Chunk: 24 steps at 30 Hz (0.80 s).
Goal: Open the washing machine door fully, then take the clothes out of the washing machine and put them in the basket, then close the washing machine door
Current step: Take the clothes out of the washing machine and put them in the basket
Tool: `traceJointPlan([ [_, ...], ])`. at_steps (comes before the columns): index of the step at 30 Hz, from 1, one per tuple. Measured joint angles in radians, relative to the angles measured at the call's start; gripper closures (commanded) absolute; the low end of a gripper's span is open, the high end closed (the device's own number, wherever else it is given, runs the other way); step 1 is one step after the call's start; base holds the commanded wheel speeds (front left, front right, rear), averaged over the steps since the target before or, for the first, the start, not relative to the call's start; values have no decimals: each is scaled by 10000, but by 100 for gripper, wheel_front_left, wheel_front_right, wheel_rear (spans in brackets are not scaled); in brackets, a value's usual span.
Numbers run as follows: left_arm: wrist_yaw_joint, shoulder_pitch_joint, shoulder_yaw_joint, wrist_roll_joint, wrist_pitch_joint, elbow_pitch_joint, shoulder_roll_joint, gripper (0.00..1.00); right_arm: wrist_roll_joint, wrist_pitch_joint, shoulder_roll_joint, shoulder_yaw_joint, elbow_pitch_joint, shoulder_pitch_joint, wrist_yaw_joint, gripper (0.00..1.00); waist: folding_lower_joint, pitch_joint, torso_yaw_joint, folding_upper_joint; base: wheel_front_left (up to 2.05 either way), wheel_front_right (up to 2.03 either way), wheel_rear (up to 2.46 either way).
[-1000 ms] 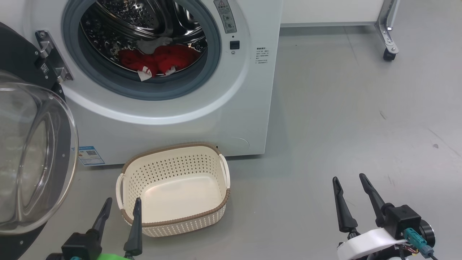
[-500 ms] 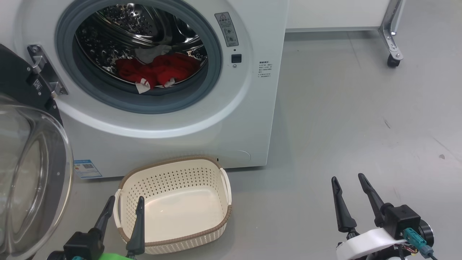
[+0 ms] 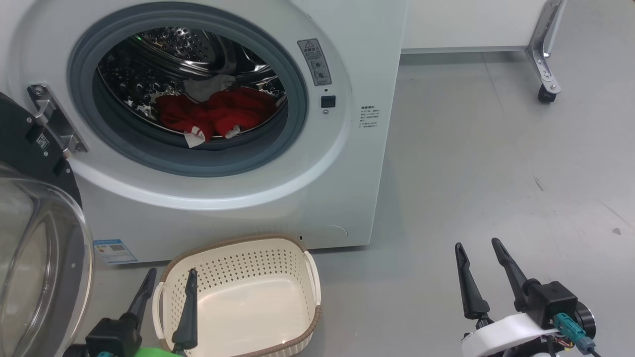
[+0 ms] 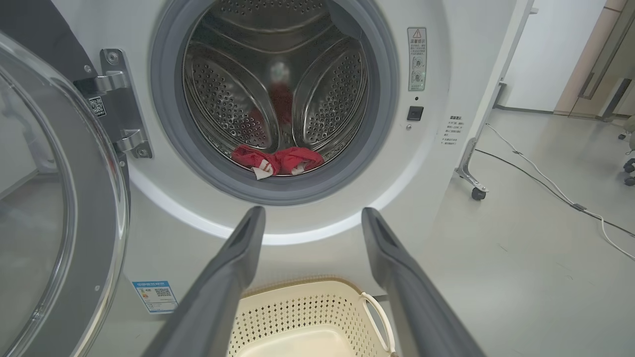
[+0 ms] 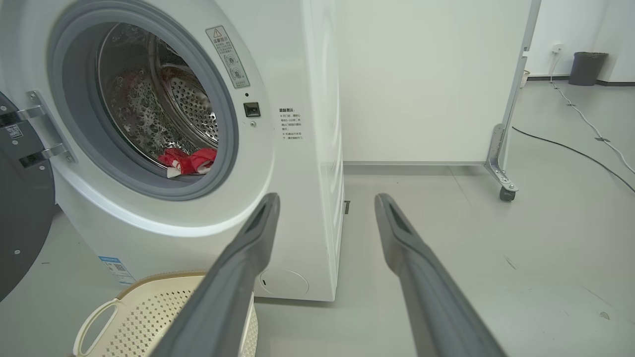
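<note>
Inside steel drum (image 3: 163, 64): crumpled red clothes (image 3: 218, 116). Floor (image 3: 471, 173): rounded perforated cream basket (image 3: 233, 241). Left gripper (image 3: 171, 271), right gripper (image 3: 476, 243): fingers spread, empty.

Left hand (image 3: 171, 271) low, fingers parted, empty. Right hand (image 3: 477, 244) same, fingers leaning left, wrist apparently rolled.

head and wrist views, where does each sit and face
Head view: on the head, facing down at the washing machine and basket; left gripper, right gripper below.
Left wrist view: on that wrist, along its open fingers into the drum.
Right wrist view: along its fingers, toward the machine's right edge.
All share the clothes.
</note>
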Motion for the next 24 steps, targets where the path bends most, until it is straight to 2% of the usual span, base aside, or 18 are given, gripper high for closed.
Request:
traceJointPlan([
  [24,0,-1,-58,2,92,17,19,0,52,0,0,44,12,-2,0,0,0,15,29,0,13,-13,0],
])
